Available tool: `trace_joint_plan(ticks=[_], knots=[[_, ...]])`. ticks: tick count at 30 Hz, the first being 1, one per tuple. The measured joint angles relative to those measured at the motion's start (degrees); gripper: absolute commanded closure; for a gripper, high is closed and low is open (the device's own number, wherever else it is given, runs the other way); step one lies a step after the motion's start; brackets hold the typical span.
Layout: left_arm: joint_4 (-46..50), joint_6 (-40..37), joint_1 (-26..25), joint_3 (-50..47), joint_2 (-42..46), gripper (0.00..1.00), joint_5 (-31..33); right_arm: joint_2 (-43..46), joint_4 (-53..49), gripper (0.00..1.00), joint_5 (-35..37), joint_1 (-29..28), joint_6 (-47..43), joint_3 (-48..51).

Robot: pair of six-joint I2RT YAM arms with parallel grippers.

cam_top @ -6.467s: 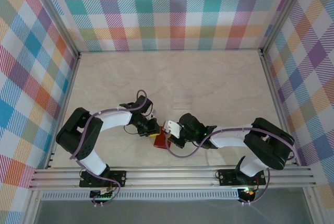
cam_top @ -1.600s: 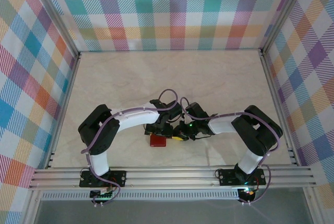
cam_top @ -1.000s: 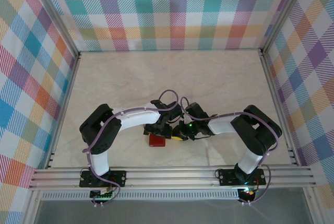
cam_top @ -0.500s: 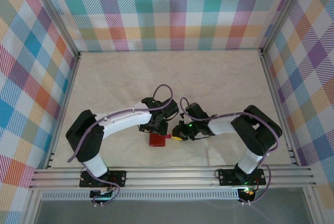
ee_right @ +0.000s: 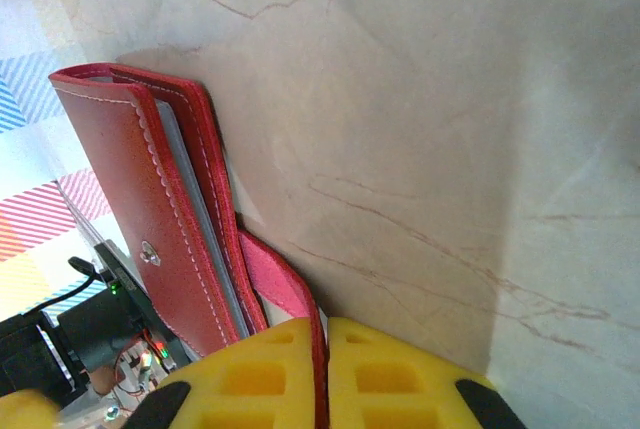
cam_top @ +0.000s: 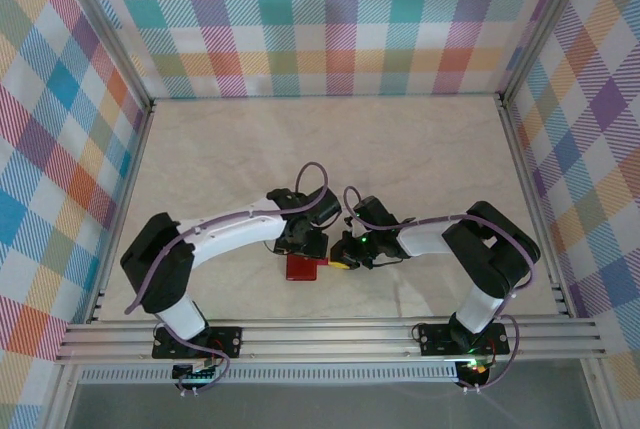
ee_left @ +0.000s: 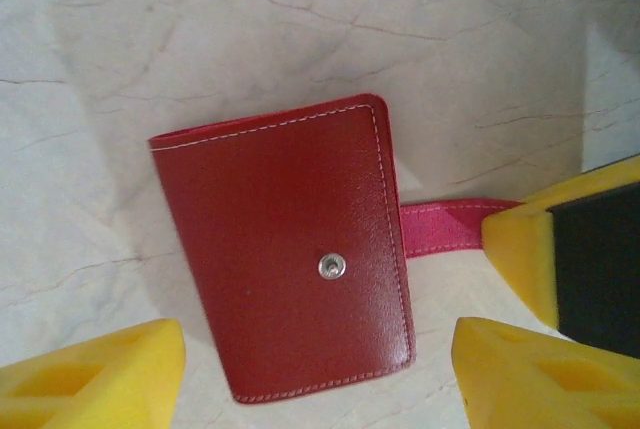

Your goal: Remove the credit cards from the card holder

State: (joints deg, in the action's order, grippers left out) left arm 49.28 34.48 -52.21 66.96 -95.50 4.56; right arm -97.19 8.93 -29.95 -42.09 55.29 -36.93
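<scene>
left gripper [ee_left: 318,349]: hanging right over the wallet, fingers spread wide with one yellow pad off to each side, grabbing nothing

card holder [ee_left: 285,249]: lying flat on the marble-look table [ee_left: 300,19], near the front edge and about in the middle between the two arms, directly under the left gripper and not touched by it

snap tab [ee_left: 445,227]: pinkish-red strap sticking out of the wallet's right side, undone and running off toward the other arm

right gripper [ee_right: 322,349]: down low at table level just right of the wallet, both yellow fingers clenched on that strap, so it's pinning the card holder by the tab

progress: early days I'd say. The snap is undone and one arm has an anchor on it, but the cover is still folded down and no credit cards are out on the table. Left to do, as far as I can judge: flip it open, get at the pockets, slide each card out.

cards: can't honestly spot them. The right wrist view shows a pale grey layer [ee_right: 188,194] sandwiched between the red covers, which could be card edges or just the pocket lining.

look: small red leather-ish bifold with pale stitching round the edge and a little metal stud [ee_left: 330,266] on the top face. It sits slightly skewed, the covers gape a touch on the right side, and it looks fairly thick and stiff.
</scene>
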Motion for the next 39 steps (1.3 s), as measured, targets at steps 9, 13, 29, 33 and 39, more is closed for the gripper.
trace_joint_plan(ticks=[9,13,29,33,39], knots=[[-1.42,-0.09,0.00,-0.44,-5.20,0.25,-0.42,0.00,-0.87,0.93,0.52,-0.24,-0.04,-0.37],[-1.66,-0.33,0.00,-1.25,-6.69,0.22,-0.22,0.00,-0.92,0.93,0.57,-0.26,-0.04,-0.37],[-1.16,-0.92,0.00,-1.95,-4.81,0.25,3.37,0.00,-0.98,0.94,0.57,-0.26,-0.04,-0.37],[0.24,-0.92,0.17,-1.95,-2.08,0.25,4.79,0.02,-1.01,0.94,0.59,-0.26,-0.04,-0.37],[0.28,-1.11,0.63,-3.06,0.31,0.29,5.84,0.15,-1.09,0.94,0.83,-0.33,-0.04,-0.37]])
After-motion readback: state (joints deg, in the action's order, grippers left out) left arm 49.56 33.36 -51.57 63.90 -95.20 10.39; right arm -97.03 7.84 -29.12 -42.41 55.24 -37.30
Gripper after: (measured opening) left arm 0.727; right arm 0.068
